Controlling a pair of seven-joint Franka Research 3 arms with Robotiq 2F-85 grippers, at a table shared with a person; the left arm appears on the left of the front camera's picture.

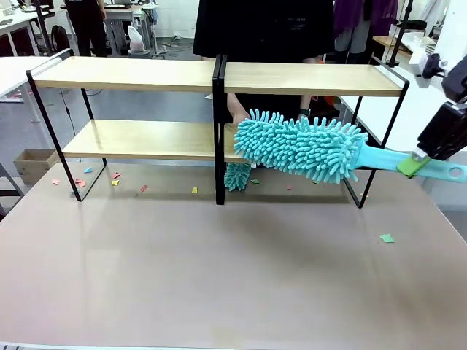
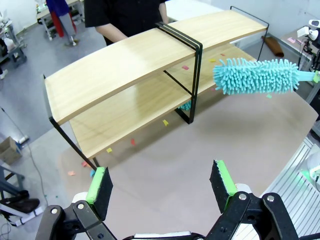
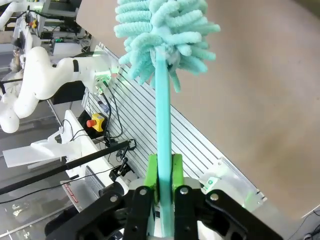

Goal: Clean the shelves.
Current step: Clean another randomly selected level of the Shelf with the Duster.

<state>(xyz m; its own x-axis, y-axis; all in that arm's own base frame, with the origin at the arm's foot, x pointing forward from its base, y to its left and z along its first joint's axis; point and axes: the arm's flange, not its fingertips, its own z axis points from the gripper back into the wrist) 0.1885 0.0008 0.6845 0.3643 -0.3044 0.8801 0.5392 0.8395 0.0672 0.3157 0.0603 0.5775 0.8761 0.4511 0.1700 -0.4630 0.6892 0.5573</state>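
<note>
Broadly, table [image 1: 219, 277] takes most of front view. Across its far side stand shelves [image 1: 139, 74], 2 units joined at black centre posts, w/ person [image 1: 263, 29] in black behind. Teal fluffy duster [image 1: 299, 149] hangs across front of R unit's lower board, head tip by centre posts, hiding much of that board. R gripper [image 1: 414, 164] is clamped on duster handle, out past shelves' R end frame, not touching it. L gripper [image 2: 160, 182] has pads spread wide w/ nothing between, above table, well apart from L unit. Smaller teal tuft [image 1: 237, 176] shows under lower board by posts; can't tell what holds it. Tiny paper scraps [image 1: 387, 238] dot table, most near shelf feet.
</note>
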